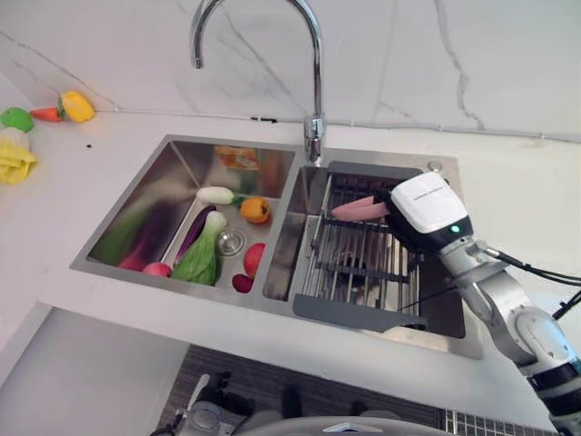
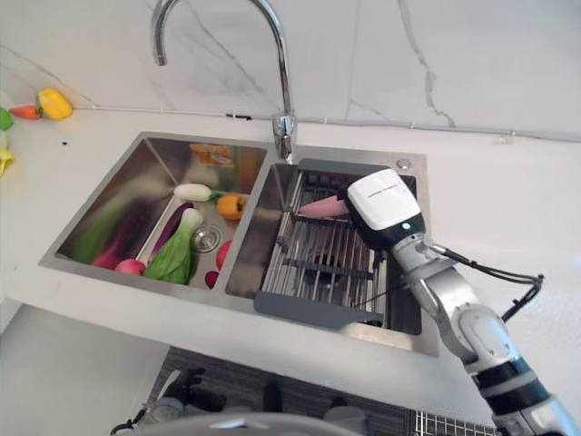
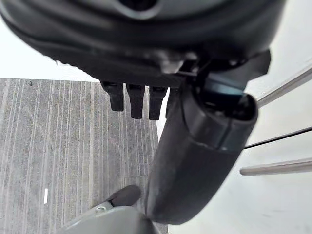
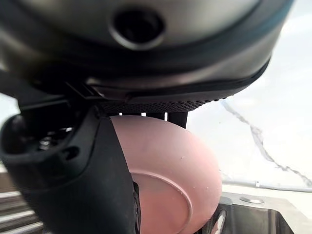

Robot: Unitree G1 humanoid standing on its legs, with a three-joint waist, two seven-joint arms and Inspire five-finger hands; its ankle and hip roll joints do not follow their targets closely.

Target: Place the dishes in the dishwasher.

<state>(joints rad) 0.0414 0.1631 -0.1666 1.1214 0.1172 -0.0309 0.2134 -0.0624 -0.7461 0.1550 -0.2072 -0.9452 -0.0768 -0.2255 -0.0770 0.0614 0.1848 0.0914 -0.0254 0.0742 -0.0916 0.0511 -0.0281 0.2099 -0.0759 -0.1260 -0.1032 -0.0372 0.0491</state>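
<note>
1. The left hand [image 3: 195,146], seen in its own wrist view, hangs over grey striped flooring, its fingers [image 3: 134,100] straight, released and holding nothing. Judged from that, it is the farther of the two from the work.

2. Left of the right hand's fingers lies the left basin [image 1: 145,213] of the stainless steel double sink, holding toy vegetables: a green leafy one [image 1: 201,254], a purple aubergine [image 1: 191,232], a white radish [image 1: 216,194], an orange pepper [image 1: 256,210] and red pieces. None of these is a dish, so they look to be outside the task.

3. The small pink round plastic dish [image 1: 361,211] is grasped in the right hand [image 1: 427,211]. The right wrist view shows the thumb curled across the dish's underside [image 4: 170,185] and the fingers behind its rim, so the grip is clenched on it.

4. The dish is held on edge, its flat face roughly upright, sticking out from the fingers toward the basin divider.

5. Directly below the fingers sits the metal drainer basket set in the right basin (it is not the dishwasher rack). Its bars run toward and away from the bench front.

6. The coming move, as I judge it, turns on this: the dish has only just been grasped at the basket, so it must be lifted clear before it is carried to the dishwasher rack.
</note>
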